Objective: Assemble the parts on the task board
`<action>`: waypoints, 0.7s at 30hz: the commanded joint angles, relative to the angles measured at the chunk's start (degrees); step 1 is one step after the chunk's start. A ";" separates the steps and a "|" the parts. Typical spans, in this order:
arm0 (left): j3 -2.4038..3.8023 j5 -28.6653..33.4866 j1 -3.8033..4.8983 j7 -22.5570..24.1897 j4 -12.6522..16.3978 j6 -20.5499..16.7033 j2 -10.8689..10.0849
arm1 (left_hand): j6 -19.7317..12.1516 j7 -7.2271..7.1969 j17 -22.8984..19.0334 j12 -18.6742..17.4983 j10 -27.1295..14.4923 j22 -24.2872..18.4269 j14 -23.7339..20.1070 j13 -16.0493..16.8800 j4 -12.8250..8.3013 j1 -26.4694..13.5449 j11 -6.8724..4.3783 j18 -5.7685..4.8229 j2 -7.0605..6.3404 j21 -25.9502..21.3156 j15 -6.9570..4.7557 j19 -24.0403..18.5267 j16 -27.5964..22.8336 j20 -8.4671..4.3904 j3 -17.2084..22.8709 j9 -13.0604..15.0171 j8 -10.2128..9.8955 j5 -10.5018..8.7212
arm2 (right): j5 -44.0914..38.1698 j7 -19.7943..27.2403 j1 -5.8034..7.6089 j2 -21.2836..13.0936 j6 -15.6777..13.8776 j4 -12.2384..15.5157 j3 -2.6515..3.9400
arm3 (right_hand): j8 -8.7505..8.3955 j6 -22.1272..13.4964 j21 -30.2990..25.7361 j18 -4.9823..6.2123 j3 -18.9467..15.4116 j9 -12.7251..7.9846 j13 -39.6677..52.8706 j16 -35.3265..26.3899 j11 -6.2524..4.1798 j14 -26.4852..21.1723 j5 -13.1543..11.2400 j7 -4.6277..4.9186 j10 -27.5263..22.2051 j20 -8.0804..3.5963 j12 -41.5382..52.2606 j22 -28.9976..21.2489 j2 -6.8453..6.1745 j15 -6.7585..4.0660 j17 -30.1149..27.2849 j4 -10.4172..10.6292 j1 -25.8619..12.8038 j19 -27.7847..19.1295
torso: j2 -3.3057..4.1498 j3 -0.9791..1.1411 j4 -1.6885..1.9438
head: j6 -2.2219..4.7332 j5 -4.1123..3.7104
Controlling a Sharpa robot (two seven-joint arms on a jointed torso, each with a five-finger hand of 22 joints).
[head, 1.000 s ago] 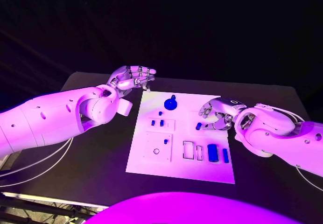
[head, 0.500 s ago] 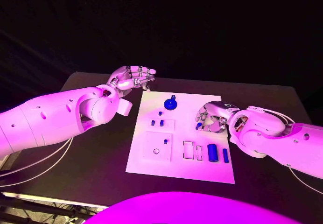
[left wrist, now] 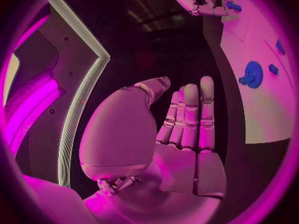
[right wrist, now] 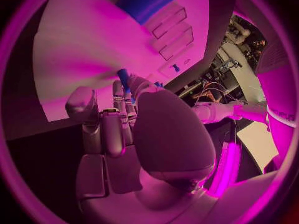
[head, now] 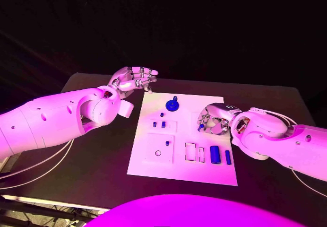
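**Right hand has a blue peg, most of the board not yet assembled**

Head view: the task board (head: 184, 161) is my landmark. The right hand (head: 214, 120) sits over the board's right edge, fingers pinching a small blue part (head: 201, 127). The left hand (head: 135, 78) hangs just off the board's far left corner, fingers curled in, nothing in them. On the board, the round blue knob (head: 172, 104) lies near the far edge, four tiny pegs (head: 159, 125) mid-board, two long blue bars (head: 219, 155) toward the near right.

Left wrist view: fingers (left wrist: 190, 115) together, holding nothing, board off to the side.

Right wrist view: blue part (right wrist: 123, 78) poking out between the fingertips, above the board.

My guess: early to midway, several slots look unfilled.
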 commanded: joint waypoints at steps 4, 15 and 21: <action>0.03 -0.38 0.05 0.09 0.06 1.01 0.10 | -0.51 0.20 -0.09 -0.06 -0.42 -0.11 0.02 -0.07 0.04 -0.28 0.03 0.79 0.12 -0.33 0.24 0.07 0.37 0.45 -0.54 -0.06 0.29 -0.07 | -0.48 0.60 -0.16 0.17 0.84 -0.17 -0.02 | 0.19 0.72 0.34 -1.12 1.08 0.07 0.02 0.29 -0.03 2.39 -0.24 0.05 0.52 -0.10 -0.56 0.10 -0.64 -0.51 0.13 -0.08 -0.12 0.31 | 0.03 0.03 0.03 | -0.02 0.01; 0.03 -0.49 0.05 -0.04 0.07 1.00 0.09 | -0.51 0.20 -0.09 -0.06 -0.42 -0.11 0.02 -0.07 0.04 -0.28 0.03 0.79 0.12 -0.33 0.24 0.07 0.37 0.45 -0.54 -0.06 0.29 -0.07 | -0.88 0.71 -0.24 0.18 0.61 -0.08 -0.03 | 0.85 2.84 1.12 -1.23 6.60 0.57 0.19 0.47 -0.59 2.45 -0.25 -0.37 3.61 -0.50 -2.02 0.91 -0.55 -1.00 0.44 -1.80 0.72 0.50 | 0.01 -0.01 0.02 | -0.03 -0.13; 0.02 -0.50 0.05 -0.05 0.04 0.98 0.10 | -0.51 0.20 -0.09 -0.06 -0.42 -0.11 0.02 -0.07 0.04 -0.28 0.03 0.79 0.12 -0.33 0.24 0.07 0.37 0.45 -0.54 -0.06 0.29 -0.07 | -0.87 1.13 -0.29 0.14 -1.25 0.16 -0.03 | 2.08 4.84 2.46 -1.44 9.27 1.51 0.60 0.77 -1.41 2.61 -0.38 -1.21 6.40 -0.98 -2.54 1.86 -0.01 -1.61 0.97 -2.97 -0.47 0.95 | 0.02 0.00 0.05 | -0.03 -0.18</action>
